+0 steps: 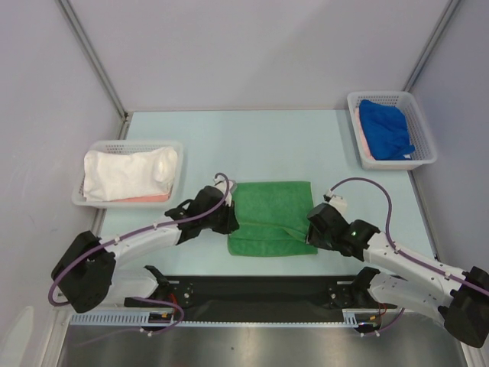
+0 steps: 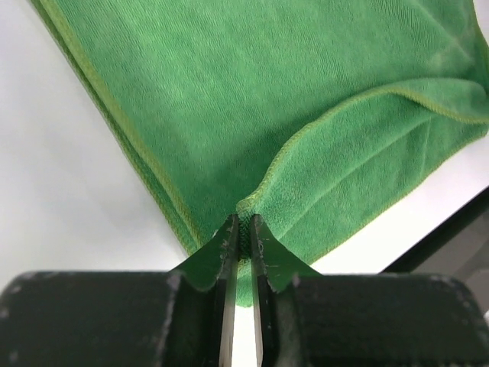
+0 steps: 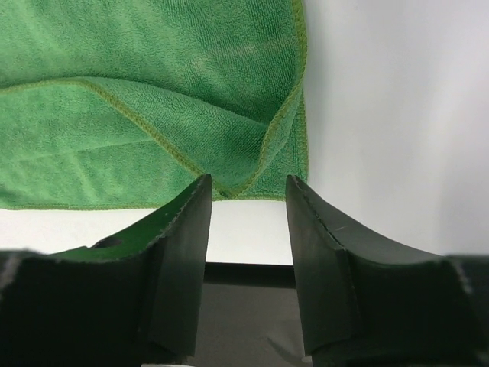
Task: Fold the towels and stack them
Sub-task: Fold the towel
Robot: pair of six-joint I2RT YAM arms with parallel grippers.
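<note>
Left jaws pinch narrowly on the near left corner of the green towel (image 1: pixel 271 210), which lies on the counter (image 1: pixel 229 138). Right jaws stand apart and empty, just short of its near right corner. Best to seat that corner deep before closing, then lift both corners evenly.
</note>
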